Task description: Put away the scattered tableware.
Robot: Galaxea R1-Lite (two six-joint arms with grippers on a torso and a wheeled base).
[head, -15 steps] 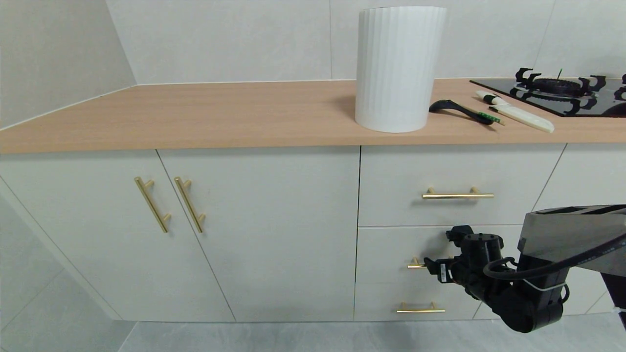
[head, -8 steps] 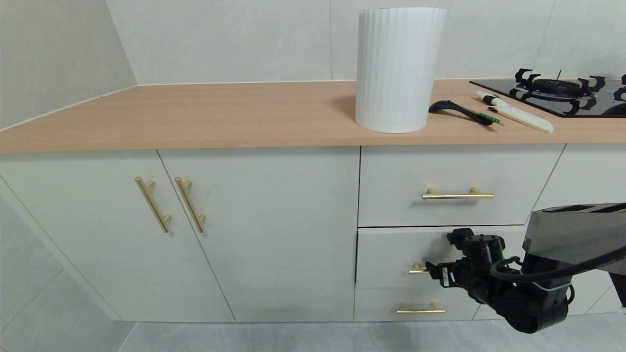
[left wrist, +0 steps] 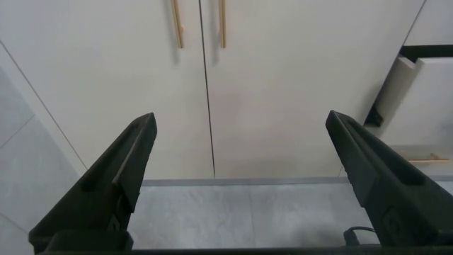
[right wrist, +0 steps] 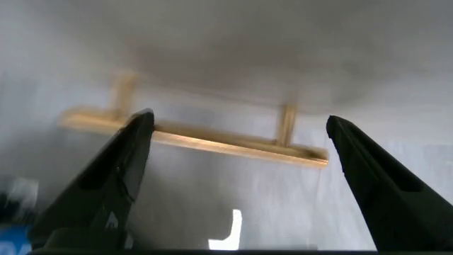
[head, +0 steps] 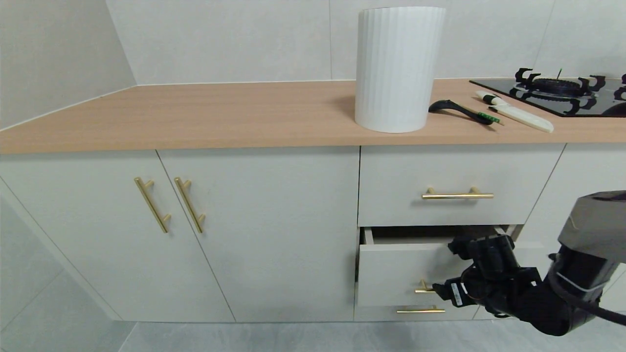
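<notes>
The pale-grey middle drawer point(head: 391, 266) was seen partly pulled out, presumably for stowing, with the right gripper point(head: 442, 288) set wide open, clasping nothing, at its brass bar handle point(right wrist: 212, 144).

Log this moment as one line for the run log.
middle drawer partly open | right gripper open, at its handle | left gripper open, facing cabinet doors | black ladle, white knife on countertop

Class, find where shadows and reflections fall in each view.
Head view: the white ribbed container shades the countertop to its left; the glass hob mirrors its burner grate. Right wrist view: a dark patch spreads over the drawer front by the brass handle.
</notes>
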